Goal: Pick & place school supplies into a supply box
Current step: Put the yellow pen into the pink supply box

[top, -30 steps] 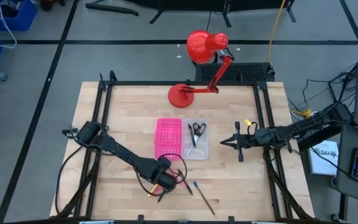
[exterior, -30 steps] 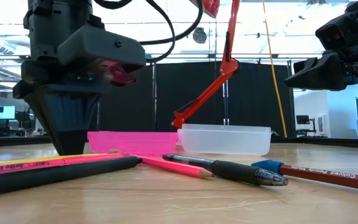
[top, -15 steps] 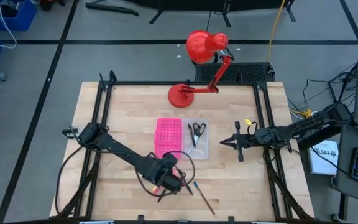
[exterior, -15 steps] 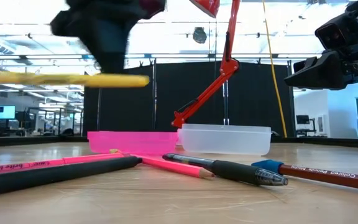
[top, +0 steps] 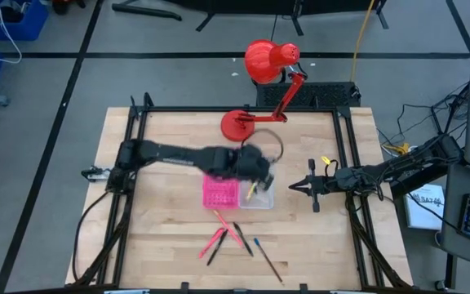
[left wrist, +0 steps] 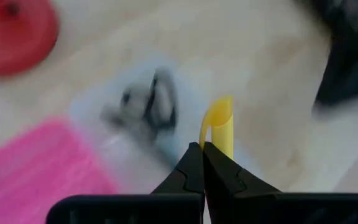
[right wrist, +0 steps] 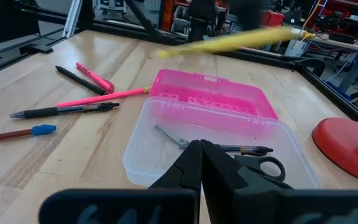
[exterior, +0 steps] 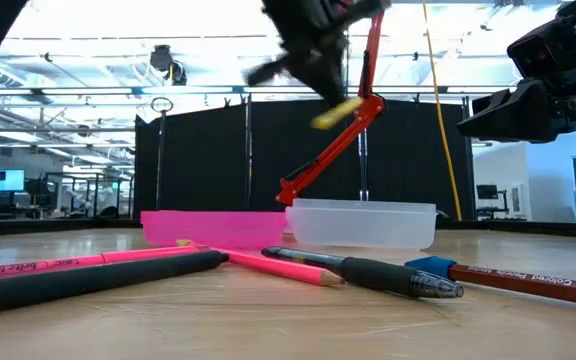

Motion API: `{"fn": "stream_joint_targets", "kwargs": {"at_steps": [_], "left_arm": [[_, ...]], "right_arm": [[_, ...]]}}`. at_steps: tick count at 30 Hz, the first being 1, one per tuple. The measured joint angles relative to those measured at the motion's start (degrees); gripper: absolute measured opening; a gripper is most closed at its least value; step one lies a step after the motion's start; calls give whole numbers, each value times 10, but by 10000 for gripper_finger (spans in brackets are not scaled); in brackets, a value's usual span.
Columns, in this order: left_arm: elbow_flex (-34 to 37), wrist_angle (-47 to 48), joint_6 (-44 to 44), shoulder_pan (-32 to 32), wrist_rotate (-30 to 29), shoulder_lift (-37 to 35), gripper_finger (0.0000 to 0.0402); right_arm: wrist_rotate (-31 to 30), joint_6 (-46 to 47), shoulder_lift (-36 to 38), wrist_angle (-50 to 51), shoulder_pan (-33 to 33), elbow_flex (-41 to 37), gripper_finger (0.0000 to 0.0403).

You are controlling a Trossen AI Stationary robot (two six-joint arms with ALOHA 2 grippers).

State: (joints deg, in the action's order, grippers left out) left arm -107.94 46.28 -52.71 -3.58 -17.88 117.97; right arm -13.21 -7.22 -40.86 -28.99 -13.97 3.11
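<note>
My left gripper (top: 257,180) hangs above the supply box, shut on a yellow highlighter (right wrist: 229,41) that is in the air over the clear tray (right wrist: 166,163). The tray is joined to the pink perforated half (top: 219,194) and holds black-handled scissors (right wrist: 244,151) lying flat on its bottom. Several pens and pencils (top: 233,238) lie on the table between the box and the near edge. My right gripper (top: 294,187) waits shut to the right of the box, clear of the table. My left gripper pinches the yellow highlighter's shaft (left wrist: 217,133) between its two shut fingers. The fingers slant down from the table's left side and lie across the highlighter. The highlighter is lifted clear and tilted above the clear tray; blur hides how far along the shaft the hold is.
A red desk lamp stands on its round base (top: 240,124) at the far edge, its arm (exterior: 333,150) rising behind the box. On the table lie a pink highlighter (right wrist: 96,78), a black pen (right wrist: 67,111) and a blue-capped red pencil (right wrist: 14,133).
My left gripper has risen from the heap of pens near the table's near edge, swung toward the far edge and a little right, and now hangs over the box, more level than before. The yellow highlighter went with it, lifted clear; the other pens stayed in place.
</note>
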Motion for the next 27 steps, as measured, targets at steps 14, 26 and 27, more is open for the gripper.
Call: {"fn": "stream_joint_targets", "kwargs": {"at_steps": [14,26,27], "left_arm": [[20,-62,-78,59,97,114,0],[20,-59,-88,47,126,114,72],[20,-58,-88,46,123,114,82]], "right_arm": [[0,3,0,10,0,0,0],[0,3,0,5,0,0,0],[0,3,0,5,0,0,0]]}}
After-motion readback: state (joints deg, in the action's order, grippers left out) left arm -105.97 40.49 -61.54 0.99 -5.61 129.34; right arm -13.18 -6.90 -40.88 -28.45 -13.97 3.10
